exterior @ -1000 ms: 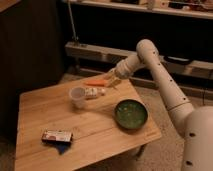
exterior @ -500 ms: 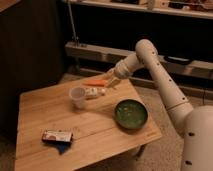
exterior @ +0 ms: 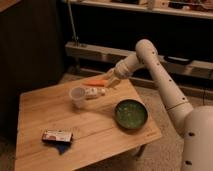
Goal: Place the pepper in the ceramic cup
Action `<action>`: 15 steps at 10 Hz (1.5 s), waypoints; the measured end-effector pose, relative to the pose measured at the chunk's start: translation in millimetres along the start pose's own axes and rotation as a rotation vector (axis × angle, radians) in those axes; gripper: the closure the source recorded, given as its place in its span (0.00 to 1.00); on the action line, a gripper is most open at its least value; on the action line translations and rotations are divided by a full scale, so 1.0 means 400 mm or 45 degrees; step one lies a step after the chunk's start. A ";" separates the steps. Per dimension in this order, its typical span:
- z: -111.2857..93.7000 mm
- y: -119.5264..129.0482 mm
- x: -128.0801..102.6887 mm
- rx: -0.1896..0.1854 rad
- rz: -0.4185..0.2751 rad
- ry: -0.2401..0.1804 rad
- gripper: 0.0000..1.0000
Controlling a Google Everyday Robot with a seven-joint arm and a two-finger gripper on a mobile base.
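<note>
Gripper [exterior: 111, 80] meets the pepper [exterior: 95, 83], which points away from it toward the cup [exterior: 77, 96] beyond, probably for transfer. Whether it is clenched cannot be told.

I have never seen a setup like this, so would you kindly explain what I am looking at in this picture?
There is one camera view, looking down at a wooden table; where the camera sits is not known. The white jointed limb on the right is a robot arm. Its end carries the tool, the grasping part, above the table's far edge. A thin orange pepper is right at the tool's tip; whether it is gripped cannot be told. On the table are a small whitish cup, a small white bottle, a green bowl and a dark packet.
</note>
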 end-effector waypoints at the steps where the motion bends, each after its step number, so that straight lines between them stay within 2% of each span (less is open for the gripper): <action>1: 0.000 0.000 0.000 0.000 0.000 0.000 1.00; 5: -0.001 0.000 -0.007 -0.005 0.005 -0.019 1.00; 6: -0.020 0.002 -0.032 -0.085 0.097 -0.085 1.00; 7: -0.036 -0.003 -0.048 -0.148 0.158 -0.109 1.00; 8: -0.054 -0.012 -0.064 -0.238 0.225 -0.121 1.00; 9: -0.083 -0.032 -0.090 -0.390 0.315 -0.148 1.00; 10: -0.105 -0.048 -0.113 -0.498 0.349 -0.176 1.00; 11: -0.115 -0.057 -0.122 -0.553 0.352 -0.202 1.00; 12: -0.121 -0.057 -0.128 -0.560 0.365 -0.231 1.00; 13: -0.118 -0.046 -0.129 -0.505 0.400 -0.233 1.00; 14: -0.106 -0.030 -0.123 -0.411 0.437 -0.213 1.00; 15: -0.080 0.001 -0.105 -0.272 0.504 -0.159 1.00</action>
